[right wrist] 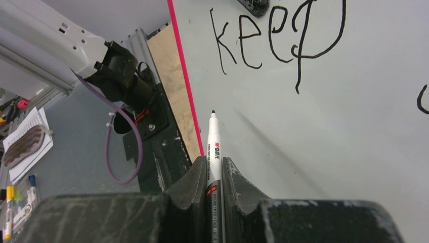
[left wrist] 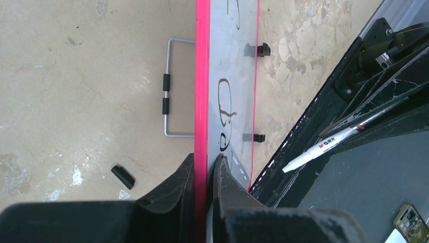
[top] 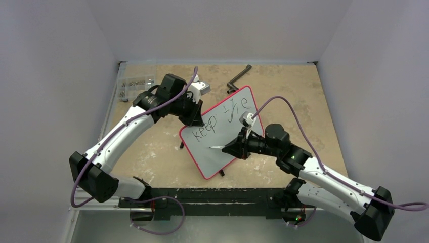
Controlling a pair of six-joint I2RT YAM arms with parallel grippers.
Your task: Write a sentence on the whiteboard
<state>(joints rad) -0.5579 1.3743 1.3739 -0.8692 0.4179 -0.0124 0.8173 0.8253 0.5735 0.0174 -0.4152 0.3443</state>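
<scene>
The whiteboard (top: 222, 147) is held at the middle of the worn tan table (top: 152, 147), its red rim clamped by the left gripper (left wrist: 205, 163). A marker (right wrist: 213, 139) is pinched in the closed right gripper (right wrist: 215, 164), tip near the blank area below the sentence (top: 206, 125). A black crank handle (top: 239, 81) and a parts bag (top: 134, 83) are seen at the far edge, enclosed by grey walls (top: 50, 76).

"Where could a hand get in?"

"Left of the whiteboard (top: 222, 149) the table (top: 152, 152) lies bare up to the left arm (top: 121, 134). The far right corner is free too."

"And what's in the way?"

"The left tool (left wrist: 205, 162) clamps the board's red rim. The right tool (right wrist: 215, 164) hangs over its blank lower half, gripping the marker (right wrist: 213, 136). A black crank (top: 239, 81) lies just beyond the far corner, a bag of small parts (top: 134, 83) is at far left, and a wire stand (left wrist: 169, 86) sticks out from behind the board."
</scene>
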